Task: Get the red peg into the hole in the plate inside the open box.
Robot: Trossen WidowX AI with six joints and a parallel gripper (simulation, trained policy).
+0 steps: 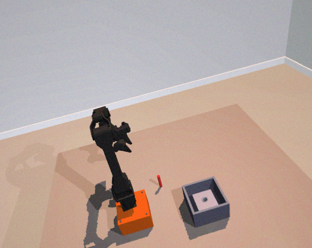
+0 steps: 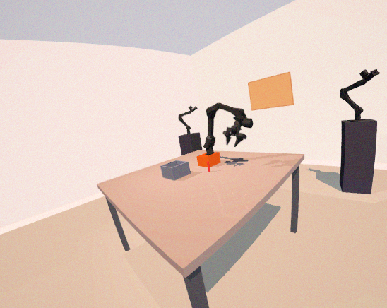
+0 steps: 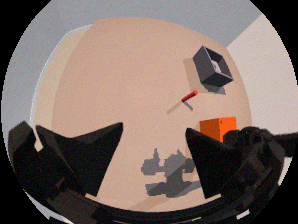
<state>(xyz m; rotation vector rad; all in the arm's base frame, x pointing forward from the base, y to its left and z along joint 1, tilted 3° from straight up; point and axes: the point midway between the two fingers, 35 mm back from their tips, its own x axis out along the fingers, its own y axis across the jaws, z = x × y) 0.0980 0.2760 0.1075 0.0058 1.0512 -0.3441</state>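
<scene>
The red peg (image 1: 159, 181) (image 2: 208, 167) (image 3: 189, 96) stands upright on the table, between the orange base block and the grey box. The open grey box (image 1: 212, 218) (image 2: 176, 171) (image 3: 204, 67) stands to the peg's right in the top view. A pale plate (image 1: 198, 203) with a round hole (image 1: 204, 199) lies at its bottom; the hole looks empty. My gripper (image 1: 131, 147) (image 2: 231, 145) (image 3: 155, 129) is open and empty, its fingers wide apart. It hangs high above the table, well away from the peg, with the fingertips pointing down in the exterior view.
The orange block (image 1: 143, 203) (image 2: 203, 161) (image 3: 210, 128) carries the arm's base, close to the peg. The table (image 2: 186, 212) has its edges in view in the exterior view. Two more arms on dark pedestals (image 2: 357, 155) (image 2: 191, 143) stand beyond the table.
</scene>
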